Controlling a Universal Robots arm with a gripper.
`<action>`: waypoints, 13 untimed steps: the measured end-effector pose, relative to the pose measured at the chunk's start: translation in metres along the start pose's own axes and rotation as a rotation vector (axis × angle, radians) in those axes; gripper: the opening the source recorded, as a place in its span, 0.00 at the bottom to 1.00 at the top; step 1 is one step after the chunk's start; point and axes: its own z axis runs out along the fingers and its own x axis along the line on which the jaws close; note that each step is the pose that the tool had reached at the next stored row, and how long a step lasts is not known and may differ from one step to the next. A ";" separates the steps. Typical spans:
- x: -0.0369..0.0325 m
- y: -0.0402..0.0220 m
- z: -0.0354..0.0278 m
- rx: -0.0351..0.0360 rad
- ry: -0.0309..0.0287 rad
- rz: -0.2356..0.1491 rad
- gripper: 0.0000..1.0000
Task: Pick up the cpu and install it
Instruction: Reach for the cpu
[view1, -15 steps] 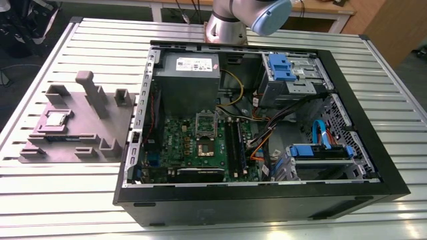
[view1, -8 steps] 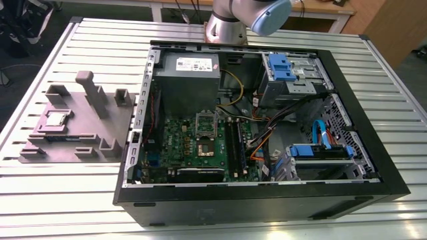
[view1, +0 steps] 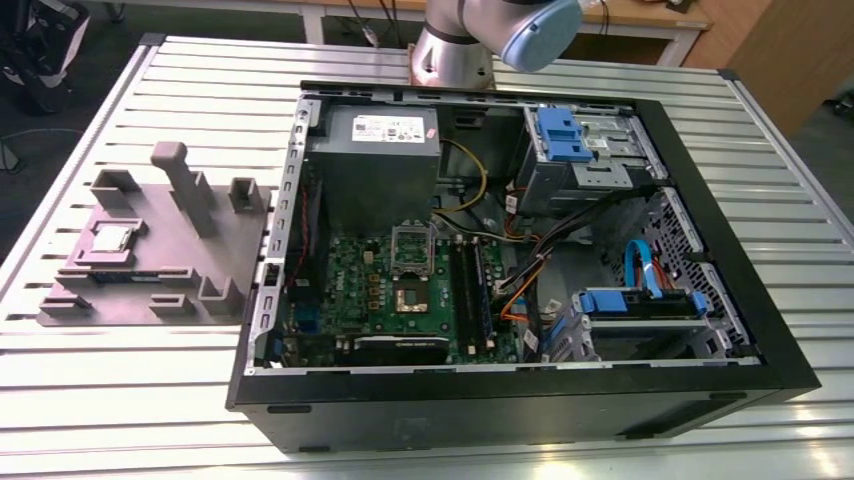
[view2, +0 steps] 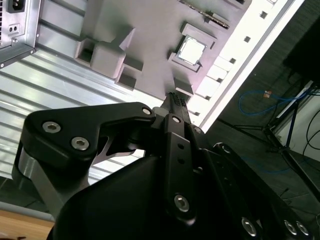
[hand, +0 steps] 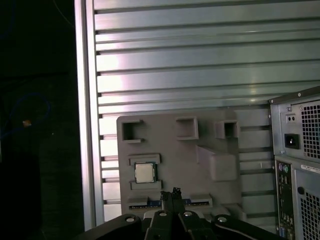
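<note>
The cpu (view1: 110, 238) is a small silver-topped square chip lying flat in a recess of the grey fixture plate (view1: 174, 265), on the exterior view's left beside the open computer case. It also lies in its recess in both wrist views, as the cpu (view2: 192, 51) and the cpu (hand: 144, 173). My gripper (hand: 171, 193) hangs well above the plate, apart from the chip, with its black fingertips (view2: 176, 98) pressed together and nothing between them. Inside the case, the motherboard's socket (view1: 408, 297) lies uncovered with its metal bracket (view1: 411, 241) swung back.
The open black case (view1: 534, 400) holds a grey power supply (view1: 380, 140), blue drive cages (view1: 574, 135) and loose cables (view1: 534, 270). The fixture plate carries raised grey blocks (view1: 180, 180). Everything rests on a ribbed aluminium table (view1: 134, 380). The arm's base (view1: 454, 55) stands behind the case.
</note>
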 end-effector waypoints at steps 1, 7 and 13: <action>0.0003 0.0000 0.0000 0.0000 0.0000 0.000 0.10; 0.0007 0.0000 0.0000 0.0000 0.0000 0.000 0.10; 0.0008 0.0000 0.0000 0.0000 0.0000 0.000 0.10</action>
